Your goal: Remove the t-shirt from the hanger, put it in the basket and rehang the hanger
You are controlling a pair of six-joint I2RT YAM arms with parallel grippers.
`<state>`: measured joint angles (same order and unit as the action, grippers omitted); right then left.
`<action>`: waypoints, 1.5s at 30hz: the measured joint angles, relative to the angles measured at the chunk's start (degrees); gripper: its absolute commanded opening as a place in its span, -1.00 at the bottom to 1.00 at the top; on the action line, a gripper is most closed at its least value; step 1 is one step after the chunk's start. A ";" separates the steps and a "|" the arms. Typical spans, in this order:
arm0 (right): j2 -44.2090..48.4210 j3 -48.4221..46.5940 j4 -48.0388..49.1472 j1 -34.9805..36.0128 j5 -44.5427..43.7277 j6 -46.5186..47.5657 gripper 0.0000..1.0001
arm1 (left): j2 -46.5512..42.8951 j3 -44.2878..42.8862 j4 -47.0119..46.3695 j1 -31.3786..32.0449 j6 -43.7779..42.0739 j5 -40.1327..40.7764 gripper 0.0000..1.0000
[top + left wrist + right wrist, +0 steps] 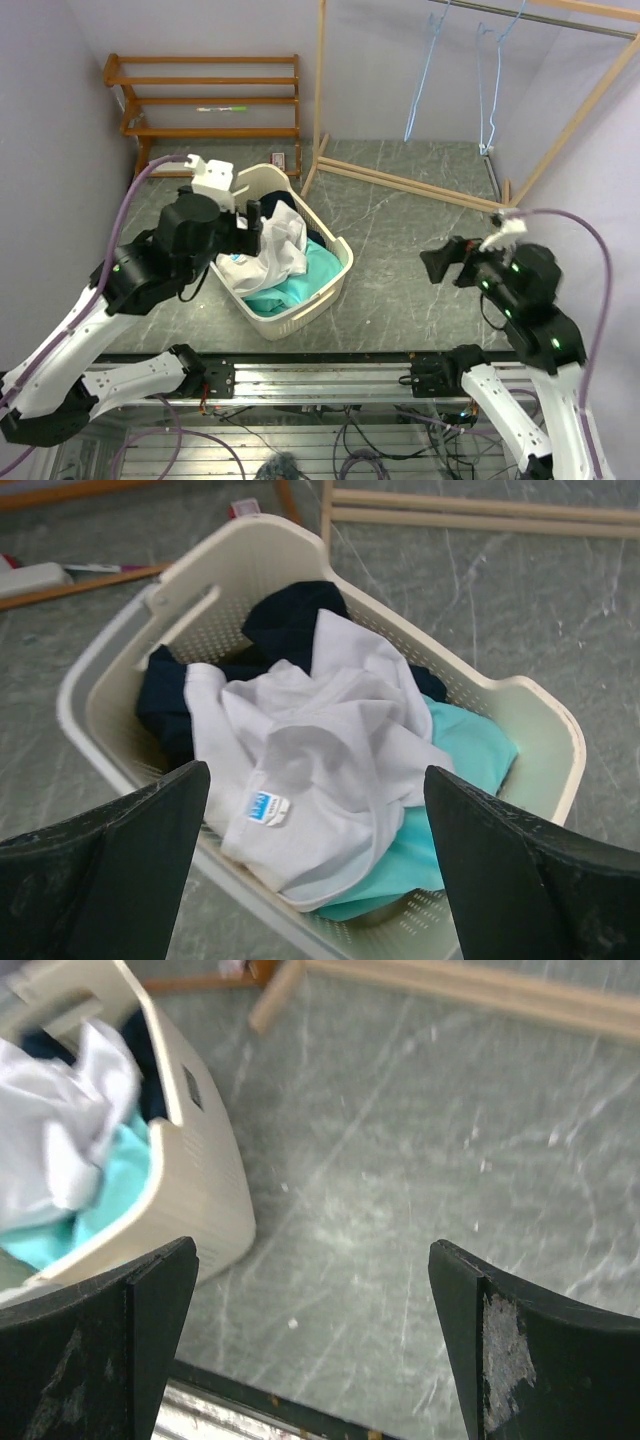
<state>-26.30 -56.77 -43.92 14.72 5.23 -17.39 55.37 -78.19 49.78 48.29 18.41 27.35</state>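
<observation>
A white t-shirt [278,248] lies crumpled on top of teal and dark clothes in a cream laundry basket [322,302]. It fills the middle of the left wrist view [320,770], its neck label showing. Two bare light-blue hangers [418,90] hang on the wooden rack's rail at the back right. My left gripper [252,228] is open and empty just above the basket's near left side. My right gripper [446,264] is open and empty above the table, right of the basket [200,1200].
A wooden garment rack [420,180] stands at the back right, its base bars on the grey table. A low wooden shelf [205,95] stands at the back left against the wall.
</observation>
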 measured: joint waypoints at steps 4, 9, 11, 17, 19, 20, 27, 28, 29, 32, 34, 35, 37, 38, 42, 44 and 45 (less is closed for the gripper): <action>-10.75 2.25 -1.07 -0.02 0.17 -0.24 1.00 | -2.19 0.48 0.02 -0.33 -1.27 3.06 0.98; -18.75 0.35 -1.66 0.00 -2.95 -1.38 1.00 | 4.39 0.46 -0.55 -6.78 -2.16 -1.25 0.98; -21.20 -2.45 -1.73 -0.02 -5.20 -2.19 1.00 | 8.46 0.48 -1.11 -14.80 -2.71 -7.52 0.96; -23.87 -4.83 -1.88 -0.04 -7.67 -3.87 1.00 | 9.70 3.54 -2.73 -37.16 -2.64 -17.62 0.96; -23.21 -4.26 -1.81 -0.02 -7.63 -4.02 0.99 | 5.44 5.03 -2.89 -38.38 -2.51 -17.53 0.96; -22.43 -3.72 -1.73 -0.02 -7.58 -4.04 1.00 | 1.97 6.25 -3.48 -38.45 -2.51 -17.49 0.97; -13.60 2.78 -0.04 -0.02 -7.21 -4.24 1.00 | -22.73 14.78 -7.69 -38.47 -3.61 -17.25 0.98; -12.98 3.21 -0.09 -0.02 -7.23 -4.28 1.00 | -23.69 15.58 -7.96 -38.47 -3.63 -17.25 0.98; -12.76 3.34 -0.04 -0.02 -7.30 -4.33 1.00 | -23.85 16.46 -8.00 -38.45 -3.58 -17.22 0.98; -12.85 3.52 0.50 -0.02 -7.65 -4.52 1.00 | -22.49 18.95 -7.89 -38.45 -3.41 -17.33 0.98; -13.09 3.82 0.83 -0.02 -8.07 -4.68 1.00 | -21.68 20.59 -7.91 -38.45 -3.02 -17.27 0.98; -13.14 3.96 0.87 -0.02 -8.24 -4.72 1.00 | -21.77 21.38 -7.98 -38.42 -2.80 -17.09 0.98; -13.42 4.22 1.01 -0.02 -8.63 -4.81 1.00 | -23.41 24.50 -9.01 -37.92 -2.05 -16.31 1.00; -13.57 4.42 1.14 -0.02 -8.74 -4.85 1.00 | -23.63 24.90 -9.01 -37.88 -1.95 -16.26 0.99; -14.03 4.52 1.18 -0.02 -9.22 -4.96 1.00 | -27.93 28.41 -9.62 -36.65 -1.14 -14.60 1.00; -14.03 4.63 1.18 -0.02 -9.29 -4.94 1.00 | -29.20 28.44 -10.05 -36.17 -0.85 -13.75 1.00; -14.03 4.66 1.20 -0.02 -9.22 -4.94 1.00 | -29.68 28.44 -10.23 -35.91 -0.79 -13.49 0.99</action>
<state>-40.34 -52.12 -42.72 14.70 -3.99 -22.33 25.69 -49.76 39.55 12.38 17.63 13.87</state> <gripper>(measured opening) 0.996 0.999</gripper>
